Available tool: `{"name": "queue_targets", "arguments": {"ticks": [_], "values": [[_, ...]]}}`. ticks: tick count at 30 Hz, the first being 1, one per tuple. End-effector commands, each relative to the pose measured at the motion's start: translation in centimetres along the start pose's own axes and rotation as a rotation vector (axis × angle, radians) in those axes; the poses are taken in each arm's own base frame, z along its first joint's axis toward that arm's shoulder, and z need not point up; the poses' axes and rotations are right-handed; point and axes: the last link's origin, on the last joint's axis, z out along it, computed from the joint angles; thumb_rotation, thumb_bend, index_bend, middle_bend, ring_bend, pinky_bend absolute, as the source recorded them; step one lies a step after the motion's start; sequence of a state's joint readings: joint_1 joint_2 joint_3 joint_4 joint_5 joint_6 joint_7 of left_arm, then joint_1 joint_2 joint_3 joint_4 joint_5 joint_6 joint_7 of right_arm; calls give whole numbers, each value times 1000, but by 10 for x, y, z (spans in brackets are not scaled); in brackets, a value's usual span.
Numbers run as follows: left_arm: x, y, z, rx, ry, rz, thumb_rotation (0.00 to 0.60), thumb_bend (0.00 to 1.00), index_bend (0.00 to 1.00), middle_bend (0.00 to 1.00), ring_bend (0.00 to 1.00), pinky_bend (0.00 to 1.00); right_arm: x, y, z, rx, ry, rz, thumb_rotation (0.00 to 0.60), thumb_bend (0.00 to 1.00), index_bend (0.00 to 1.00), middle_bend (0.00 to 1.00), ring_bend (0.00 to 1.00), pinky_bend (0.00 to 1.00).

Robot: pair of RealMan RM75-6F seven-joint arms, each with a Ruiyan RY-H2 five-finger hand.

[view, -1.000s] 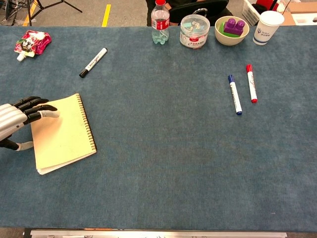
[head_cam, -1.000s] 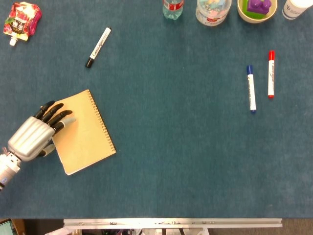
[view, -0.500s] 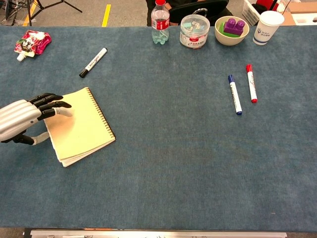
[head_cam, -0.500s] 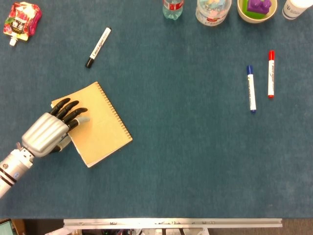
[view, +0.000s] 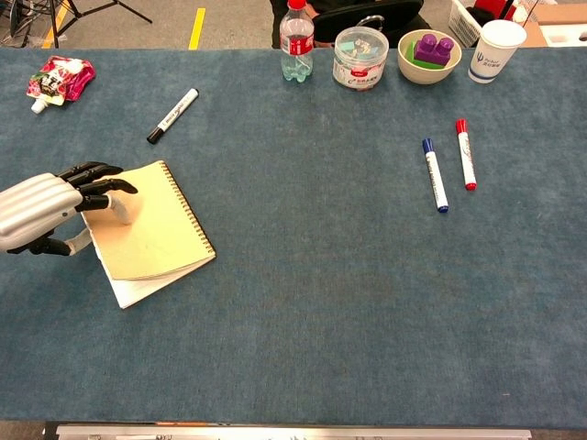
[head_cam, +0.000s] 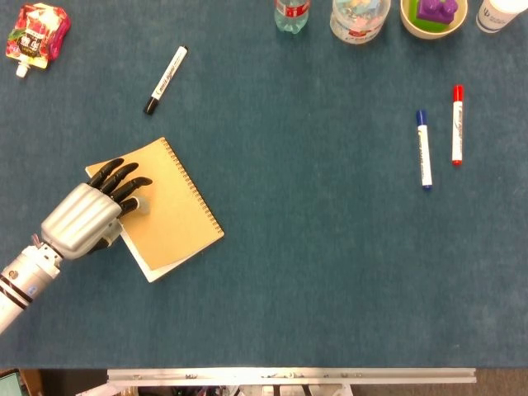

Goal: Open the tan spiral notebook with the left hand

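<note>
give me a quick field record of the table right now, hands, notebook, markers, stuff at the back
left hand: fingers rest on the notebook's cover near its free edge
right hand: not in view
notebook: tan, spiral edge to the right, cover lifting slightly at the near corner, white pages showing beneath
black marker: beyond the notebook, apart from it
blue marker: on the right, beside the red marker, not touching
back edge: bottle, clear tub, bowl with purple block, paper cup
far left corner: pink pouch

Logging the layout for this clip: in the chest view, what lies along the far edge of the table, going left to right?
Red snack pouch → water bottle → clear lidded tub → bowl holding a purple block → white paper cup.
</note>
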State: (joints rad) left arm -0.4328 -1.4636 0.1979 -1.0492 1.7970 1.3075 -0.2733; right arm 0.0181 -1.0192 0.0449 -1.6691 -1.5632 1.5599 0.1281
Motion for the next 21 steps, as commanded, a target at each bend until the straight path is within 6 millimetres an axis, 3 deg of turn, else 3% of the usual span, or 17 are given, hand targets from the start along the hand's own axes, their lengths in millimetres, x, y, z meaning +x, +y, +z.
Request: {"name": "queue_targets", "arguments": {"ticks": [1, 8, 14, 21], "values": [[3, 0, 0, 6, 1, -2, 600, 547, 466, 199, 35, 0, 0, 0, 1, 1, 1, 1, 600, 227, 238, 273, 147, 265], [10, -1, -7, 22, -12, 14, 600, 547, 623, 327, 140, 16, -1, 1, 1, 2, 7, 4, 600, 227, 238, 273, 147, 265], [26, -15, -25, 52, -45, 112, 600, 547, 643, 358, 169, 56, -1, 0, 2, 5, 5, 5, 600, 227, 238, 273, 147, 265], [63, -28, -50, 89, -113, 293, 600, 547, 632, 357, 170, 56, -5, -2, 3, 10, -2, 8, 600, 226, 238, 273, 147, 265]]}}
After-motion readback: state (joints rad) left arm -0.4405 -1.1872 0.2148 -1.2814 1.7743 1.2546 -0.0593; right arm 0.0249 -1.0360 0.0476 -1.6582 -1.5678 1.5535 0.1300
